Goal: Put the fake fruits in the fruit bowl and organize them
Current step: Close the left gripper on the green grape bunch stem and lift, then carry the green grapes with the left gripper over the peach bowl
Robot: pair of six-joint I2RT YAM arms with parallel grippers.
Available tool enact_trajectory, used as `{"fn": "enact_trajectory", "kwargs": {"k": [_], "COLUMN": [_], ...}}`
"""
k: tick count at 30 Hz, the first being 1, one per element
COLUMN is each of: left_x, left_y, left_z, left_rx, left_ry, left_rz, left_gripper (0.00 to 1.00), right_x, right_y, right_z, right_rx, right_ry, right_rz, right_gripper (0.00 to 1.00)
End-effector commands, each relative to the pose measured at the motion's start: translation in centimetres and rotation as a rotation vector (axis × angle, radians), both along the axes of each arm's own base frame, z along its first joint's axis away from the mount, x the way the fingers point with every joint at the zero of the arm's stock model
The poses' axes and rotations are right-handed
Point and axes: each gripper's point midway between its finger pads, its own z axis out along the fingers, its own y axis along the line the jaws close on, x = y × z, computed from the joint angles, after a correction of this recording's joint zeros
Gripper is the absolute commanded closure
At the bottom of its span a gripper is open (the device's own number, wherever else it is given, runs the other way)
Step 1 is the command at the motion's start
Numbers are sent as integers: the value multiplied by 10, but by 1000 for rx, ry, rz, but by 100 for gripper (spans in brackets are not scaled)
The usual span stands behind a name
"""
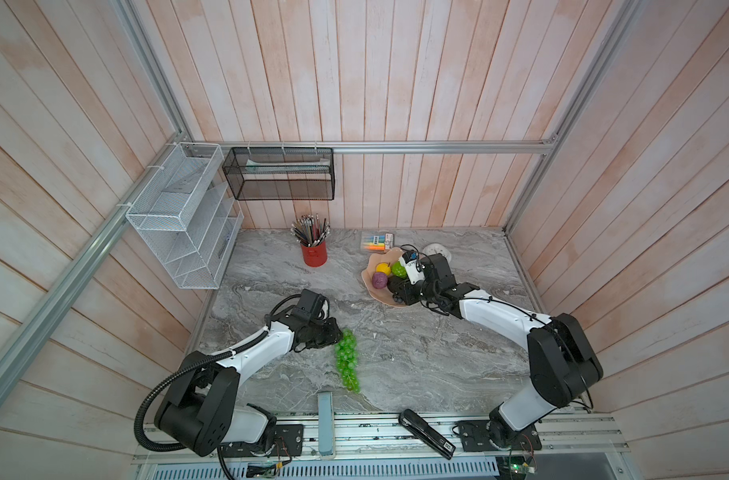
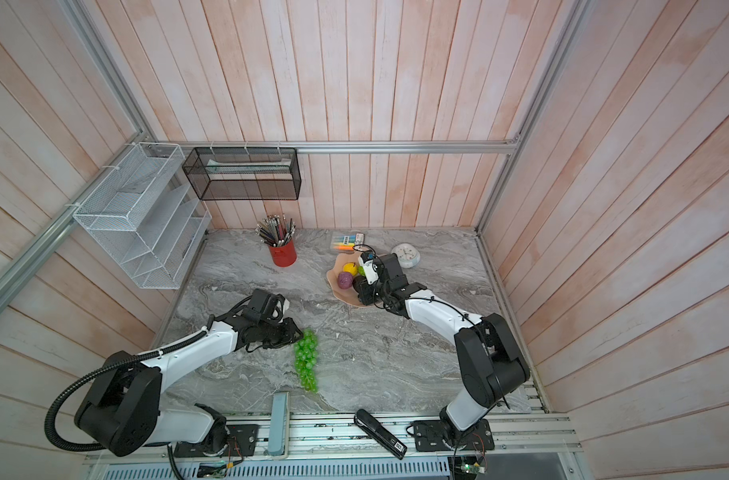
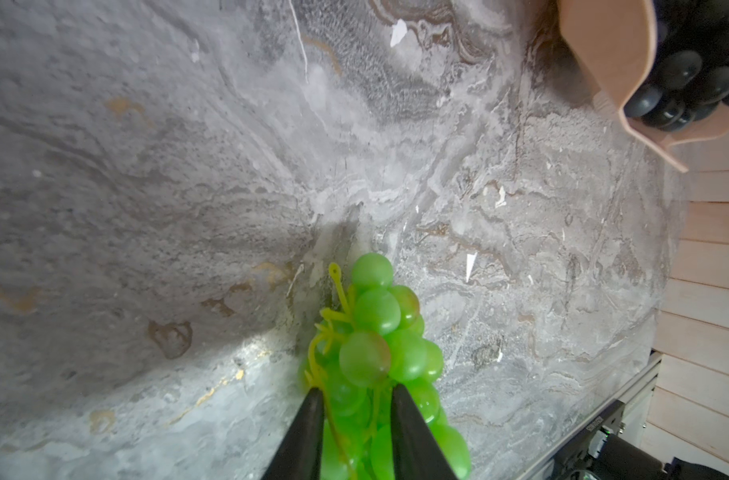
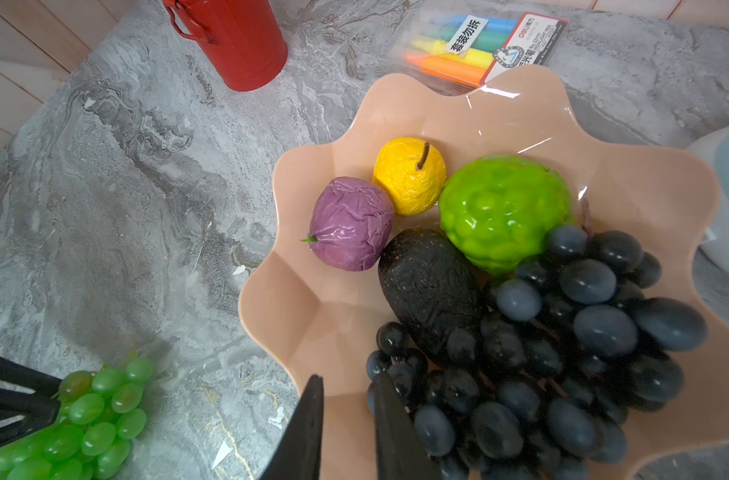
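A green grape bunch (image 1: pixel 347 359) (image 3: pixel 375 332) lies on the marble table left of centre. My left gripper (image 1: pixel 339 334) (image 3: pixel 356 392) has its fingers on either side of the bunch's stem end, still closing on it. The peach fruit bowl (image 1: pixel 371 291) (image 4: pixel 312 316) stands at the back right. It holds a yellow stemmed fruit (image 4: pixel 408 178), a purple ball (image 4: pixel 350 224), a bumpy green ball (image 4: pixel 504 212), a dark avocado (image 4: pixel 429 286) and a black grape bunch (image 4: pixel 562 353). Over the bowl's near side my right gripper (image 4: pixel 348 380) is slightly open beside the black grapes, with only bare bowl between its fingers.
A red pencil cup (image 1: pixel 314 253), a highlighter pack (image 1: pixel 377 242) and a white clock (image 1: pixel 437 250) stand behind the bowl. A black stapler (image 1: pixel 427 433) and a grey-blue block (image 1: pixel 325 424) lie on the front rail. Wire racks (image 1: pixel 180 216) hang on the left wall.
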Motion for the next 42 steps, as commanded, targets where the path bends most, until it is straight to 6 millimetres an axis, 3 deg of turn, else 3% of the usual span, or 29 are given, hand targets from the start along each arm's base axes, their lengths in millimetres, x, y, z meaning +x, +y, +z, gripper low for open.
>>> {"fn": "enact_trajectory", "kwargs": {"k": [1, 5, 13, 20, 26, 32, 39, 42], "left_x": [7, 11, 10, 10, 12, 14, 17, 17], "left_y": [2, 1, 8, 5, -5, -22, -37, -52], "left_z": [-1, 2, 5, 29, 62, 113, 164, 187], "left_rx": [7, 6, 51, 19, -49, -157, -217, -263], "left_ry": [-32, -46, -64, -117, -168, -218, -250, -276], "left_rz": [7, 3, -12, -25, -57, -104, -119, -159], "left_gripper": [78, 92, 99, 100, 100, 100, 100, 100], "right_x": [1, -1, -3, -1, 0, 4, 17, 19], "right_y": [6, 4, 1, 3, 3, -2, -30, -39], "right_z": [-3, -6, -8, -6, -5, 6, 22, 27], "right_rx": [9, 0, -4, -2, -3, 40, 215, 246], "right_ry": [11, 17, 15, 13, -1, -2, 5, -6], "right_rz": [4, 2, -7, -2, -9, -26, -81, -101], "right_gripper": [77, 77, 77, 78, 78, 78, 83, 84]}}
